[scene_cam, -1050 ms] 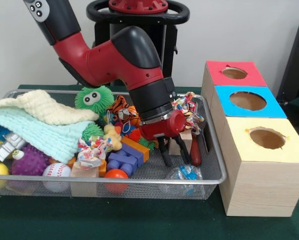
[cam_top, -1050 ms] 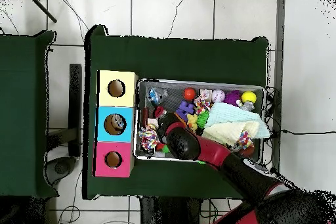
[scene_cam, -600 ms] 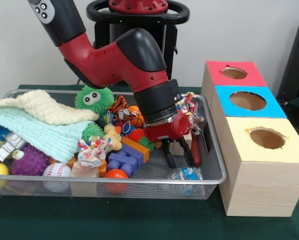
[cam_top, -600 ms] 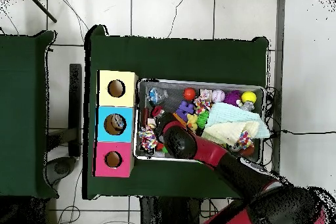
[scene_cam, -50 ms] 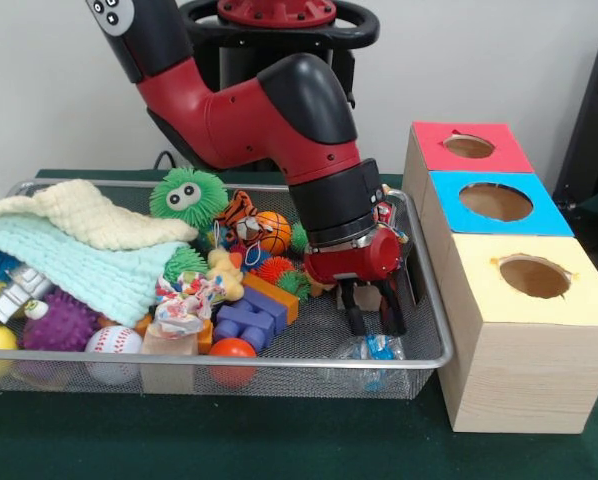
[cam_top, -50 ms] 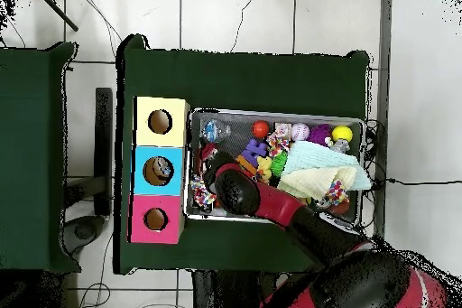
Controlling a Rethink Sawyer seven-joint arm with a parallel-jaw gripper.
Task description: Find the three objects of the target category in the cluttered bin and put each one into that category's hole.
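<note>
I see my pincer [scene_cam, -50 ms: 374, 322] part open, empty, low in the wire bin [scene_cam, -50 ms: 419, 355] at lower right; it may snag the mesh if I push deeper

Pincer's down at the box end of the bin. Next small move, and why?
Probably a short descent, then close. In the front view the pincer hangs open just above the mesh floor of the wire bin, with a wooden block behind its fingers. Nothing looks gripped yet. Whether the block is the target category cannot be told.
</note>
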